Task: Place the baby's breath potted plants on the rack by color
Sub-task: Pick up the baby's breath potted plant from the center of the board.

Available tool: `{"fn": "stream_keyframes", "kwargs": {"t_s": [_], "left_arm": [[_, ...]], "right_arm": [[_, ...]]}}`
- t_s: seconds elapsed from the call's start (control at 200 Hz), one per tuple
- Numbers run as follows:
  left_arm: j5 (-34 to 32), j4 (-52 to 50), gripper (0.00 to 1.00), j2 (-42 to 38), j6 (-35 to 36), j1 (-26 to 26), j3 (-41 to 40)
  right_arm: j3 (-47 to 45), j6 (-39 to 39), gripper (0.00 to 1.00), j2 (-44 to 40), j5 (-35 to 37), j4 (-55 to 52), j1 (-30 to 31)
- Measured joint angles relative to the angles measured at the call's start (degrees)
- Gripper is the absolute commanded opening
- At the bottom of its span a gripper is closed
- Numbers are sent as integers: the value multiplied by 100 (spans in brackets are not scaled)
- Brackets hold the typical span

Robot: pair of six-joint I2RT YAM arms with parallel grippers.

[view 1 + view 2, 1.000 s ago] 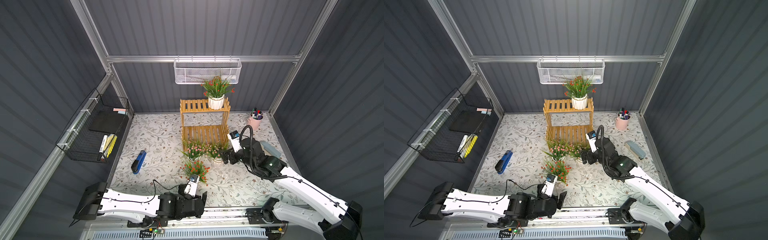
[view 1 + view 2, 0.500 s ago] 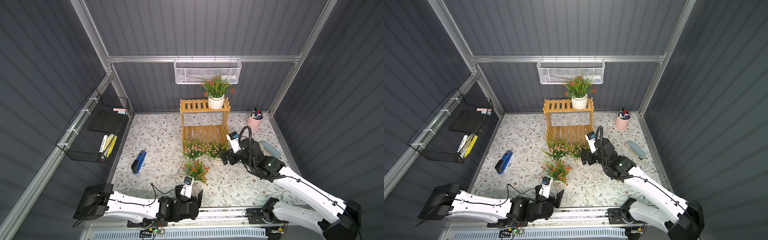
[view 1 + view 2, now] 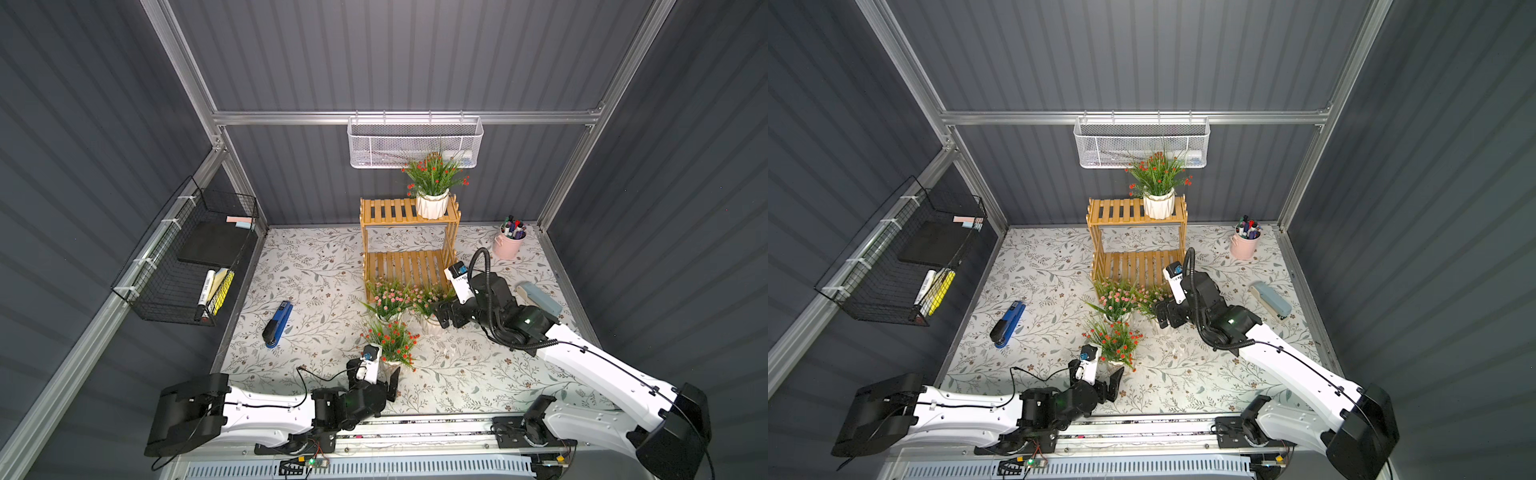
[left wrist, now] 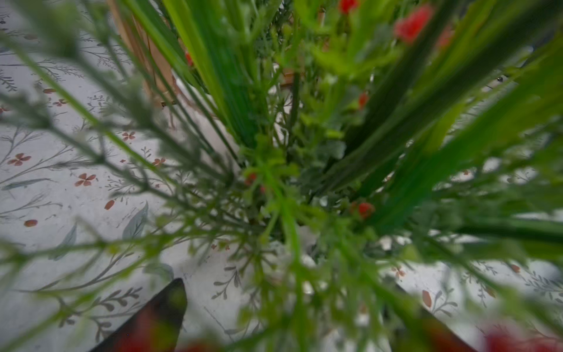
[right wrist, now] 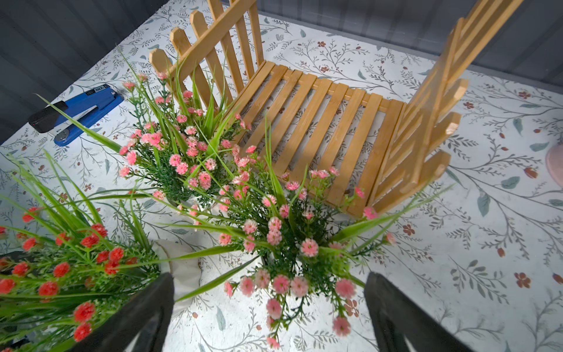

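Note:
The rack [image 3: 409, 245] [image 3: 1138, 232] stands at the back of the floral mat. A red baby's breath potted plant [image 3: 433, 187] [image 3: 1158, 178] sits on the right of its upper tier. Two pink plants [image 3: 388, 297] [image 3: 428, 299] stand on the mat just in front of the lower tier. Another red plant [image 3: 392, 340] [image 4: 274, 170] stands nearer the front. My left gripper [image 3: 380, 376] [image 4: 298, 323] is open, its fingers still short of that plant's pot, at its front left. My right gripper [image 3: 442, 316] [image 5: 271, 314] is open around the right pink plant [image 5: 283, 253], whose pot is hidden by foliage.
A blue stapler [image 3: 277, 324] lies left of the plants and a grey-blue stapler [image 3: 540, 299] lies at the right edge. A pink cup of markers [image 3: 509, 243] stands back right. A white mesh basket [image 3: 415, 143] hangs above the rack, and a black wire basket [image 3: 187, 266] hangs on the left wall.
My left gripper has shifted slightly leftward beside the red plant on the mat. The right arm has hardly moved, and the plants stand where they were.

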Motion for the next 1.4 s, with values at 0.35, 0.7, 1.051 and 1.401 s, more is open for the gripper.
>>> {"fn": "stream_keyframes", "kwargs": {"t_s": [0.35,0.7,1.051,1.401], "left_arm": [[461,955,99,894,588,411,116],[1036,1591,99,1226,1023,1145,188],[1497,2236,99,2041,1360,1578,448],[1696,2544,99,2291,1558,1801,538]], "right_arm": [[9,-7,99,-2,7,-13,0],[9,-61,99,-2,28,-61,0],[83,-223,99,114,63,-179,0],[96,-284,99,197,37,-264,0]]}}
